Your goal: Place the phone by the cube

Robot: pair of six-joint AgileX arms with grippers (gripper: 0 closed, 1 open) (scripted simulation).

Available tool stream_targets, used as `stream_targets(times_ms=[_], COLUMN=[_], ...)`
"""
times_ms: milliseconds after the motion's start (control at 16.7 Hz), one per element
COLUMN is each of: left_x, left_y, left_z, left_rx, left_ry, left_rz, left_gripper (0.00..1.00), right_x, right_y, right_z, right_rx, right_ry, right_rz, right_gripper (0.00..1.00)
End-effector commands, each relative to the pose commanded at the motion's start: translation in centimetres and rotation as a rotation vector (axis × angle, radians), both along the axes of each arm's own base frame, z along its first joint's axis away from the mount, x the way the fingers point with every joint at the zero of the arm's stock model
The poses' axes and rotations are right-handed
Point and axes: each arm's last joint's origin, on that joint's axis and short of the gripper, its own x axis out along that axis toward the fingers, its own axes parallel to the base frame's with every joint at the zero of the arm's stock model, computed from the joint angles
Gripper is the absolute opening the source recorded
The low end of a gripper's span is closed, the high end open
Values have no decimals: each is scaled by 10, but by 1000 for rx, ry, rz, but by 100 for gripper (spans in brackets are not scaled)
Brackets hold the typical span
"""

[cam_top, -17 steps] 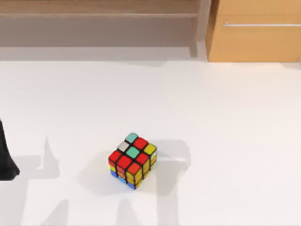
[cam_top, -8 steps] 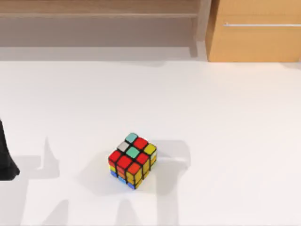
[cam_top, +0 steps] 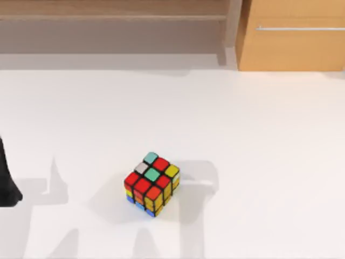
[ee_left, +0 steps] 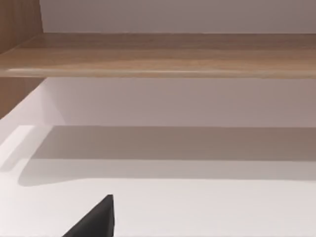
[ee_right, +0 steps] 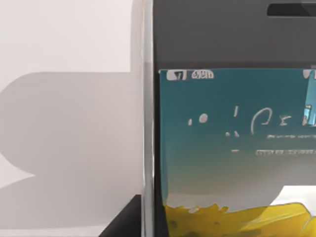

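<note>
- I am carrying the phone [ee_right: 232,143] in close under my right wrist camera; whether my right fingers are clamped on it I cannot tell.
- The cube [cam_top: 152,184] is sitting low on the white table [cam_top: 259,140], left of centre.
- Next I judge: lowering it beside the cube, where bare table is lying open all round.
- My left arm [cam_top: 7,181] is waiting at the left edge.

The cube [cam_top: 152,184] sits on the table [cam_top: 259,151], left of centre and toward the near edge. Behind the table, a shelf [cam_top: 113,16] runs along the back left, with a cabinet [cam_top: 294,38] to its right. The left arm [cam_top: 6,181] is at the table's left edge, well apart from the cube. In the right wrist view the phone [ee_right: 232,123] is close over the table.
</note>
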Motion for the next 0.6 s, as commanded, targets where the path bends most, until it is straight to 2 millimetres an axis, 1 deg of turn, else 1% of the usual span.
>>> stream_targets(times_ms=[60,120,240,420,600], left_x=[0,0,0,0,0], left_y=[0,0,0,0,0], left_z=[0,0,0,0,0], left_rx=[0,0,0,0,0], left_ry=[0,0,0,0,0], left_rz=[0,0,0,0,0], left_gripper=[100,100,100,100,100], right_x=[0,-1,0,0,-1], right_y=[0,0,0,0,0], right_z=[0,10,14,27,30], right_rx=[0,-20,-20,-20,-20], right_ry=[0,-5,-5,-5,-5], right_rz=[0,0,0,0,0], right_gripper=[0,0,0,0,0])
